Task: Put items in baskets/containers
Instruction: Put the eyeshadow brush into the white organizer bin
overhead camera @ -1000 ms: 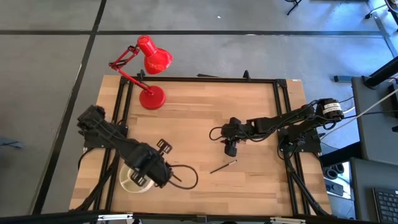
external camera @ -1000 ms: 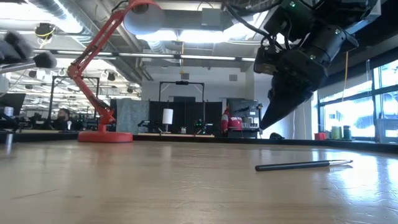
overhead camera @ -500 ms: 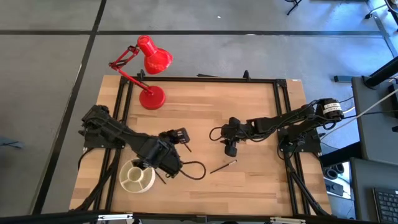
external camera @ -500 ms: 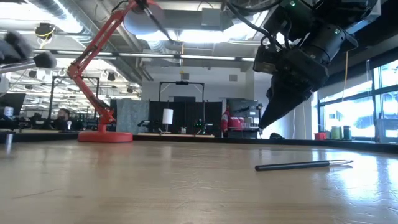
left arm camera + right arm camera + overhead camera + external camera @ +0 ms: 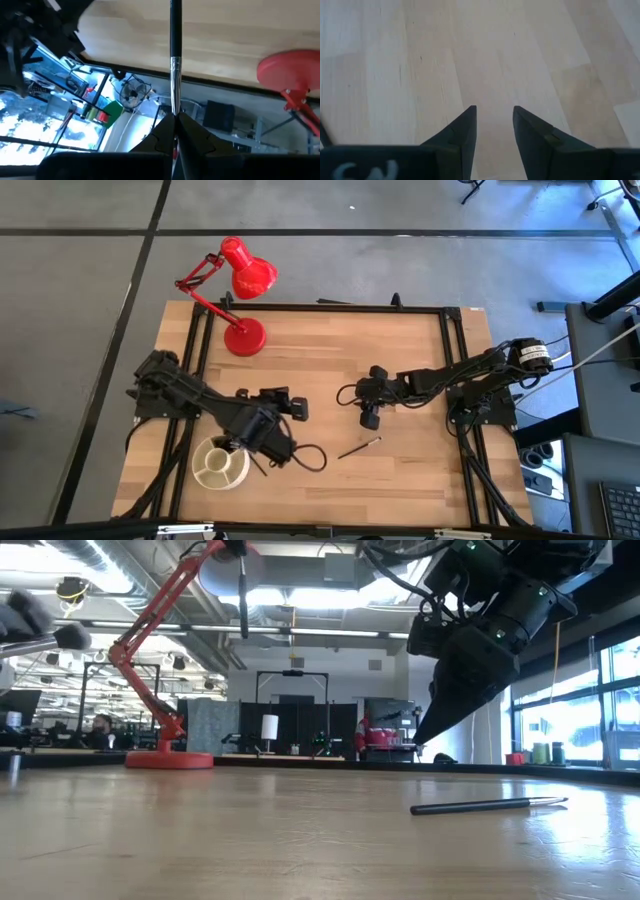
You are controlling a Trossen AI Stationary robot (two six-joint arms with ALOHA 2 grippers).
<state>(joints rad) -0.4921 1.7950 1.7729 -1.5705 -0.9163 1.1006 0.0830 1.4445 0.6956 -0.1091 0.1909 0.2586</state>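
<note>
1 makeup brush (image 5: 359, 448) lies flat on the wooden tabletop (image 5: 330, 350), well to the right of the cream dish (image 5: 221, 465) at the tabletop's front-left. A 2nd brush (image 5: 174, 55) is clamped in the left tool (image 5: 176, 131), held well above the tabletop, behind and to the right of the dish. The right tool (image 5: 368, 421), fingers (image 5: 462, 132) apart, hovers beyond the lying brush. A red lamp (image 5: 243, 305) stands far behind the dish.
</note>
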